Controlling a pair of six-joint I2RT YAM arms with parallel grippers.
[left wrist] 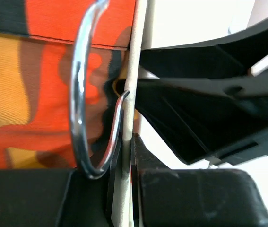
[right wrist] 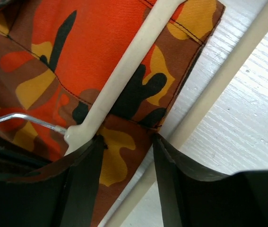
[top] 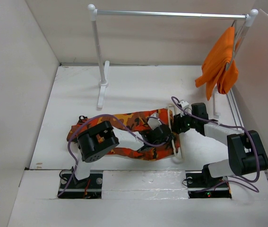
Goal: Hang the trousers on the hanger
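Seen from above, the camouflage trousers (top: pixel 124 118) lie flat across the middle of the white bench (top: pixel 138 90), running from left to right. The cream hanger (top: pixel 177 147) lies on the bench at their right end. Both of your arms reach in to that spot, the left hand (top: pixel 158 135) from the left and the right hand (top: pixel 178 124) from the right, the 2 close together. In the left wrist view, the left hand's fingers look closed on a slender bar of the hanger, just beside its metal hook (left wrist: pixel 79 85). In the right wrist view, the right hand's 2 fingers stand spread apart with the printed cloth lying between them, clamping nothing. In that view, 1 hanger bar crosses on top of the hem end of the cloth, and a 2nd bar runs along the bench just beside the cloth's edge. The job looks partly done: the end of the trousers seems to have started between the bars, but most of the length lies on the bench to the left. What is left is to draw the cloth further through so it drapes over the bar. At the back, a silver rail (top: pixel 171 14) carries a plain orange garment (top: pixel 219 61), well apart from the work.
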